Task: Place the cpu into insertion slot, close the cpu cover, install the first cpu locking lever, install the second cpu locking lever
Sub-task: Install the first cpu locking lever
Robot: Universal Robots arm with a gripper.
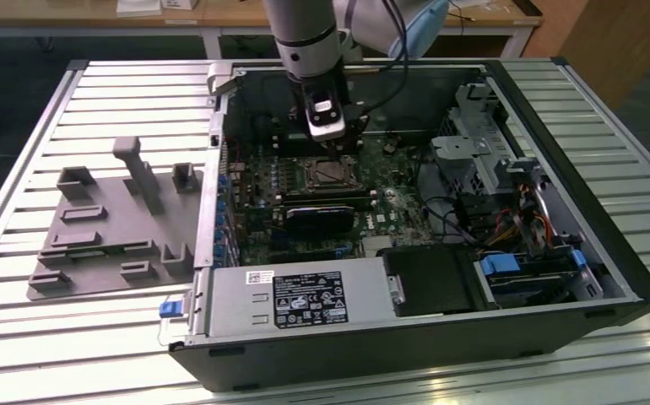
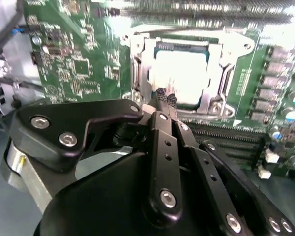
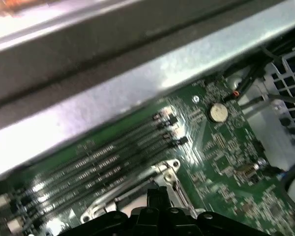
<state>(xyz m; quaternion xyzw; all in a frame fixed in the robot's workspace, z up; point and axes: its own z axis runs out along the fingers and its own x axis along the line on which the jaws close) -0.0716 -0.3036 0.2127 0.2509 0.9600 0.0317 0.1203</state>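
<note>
In the exterior view my gripper [image 1: 332, 145] reaches down into the open computer case, just behind the insertion slot [image 1: 327, 173] on the green board. In the second wrist view the cpu [image 2: 182, 73] lies in the socket, its bright silver top showing through the window of the cpu cover [image 2: 143, 66], which lies flat over it. My gripper [image 2: 165, 96] is shut, its black fingertips [image 2: 160, 92] together at the cover's edge, with nothing visible between them. The first wrist view shows a silver corner of the socket frame [image 3: 166, 169] just beyond my gripper [image 3: 157, 192]. I can make out a locking lever beside the frame.
A grey fixture plate [image 1: 100, 240] with upright blocks lies at the exterior view's left, outside the case. Inside are a black card [image 1: 319, 215], a silver power supply [image 1: 291, 299], and a drive cage with cables [image 1: 494, 160]. Memory slots [image 3: 103, 162] and the case wall [image 3: 137, 73] flank the socket.
</note>
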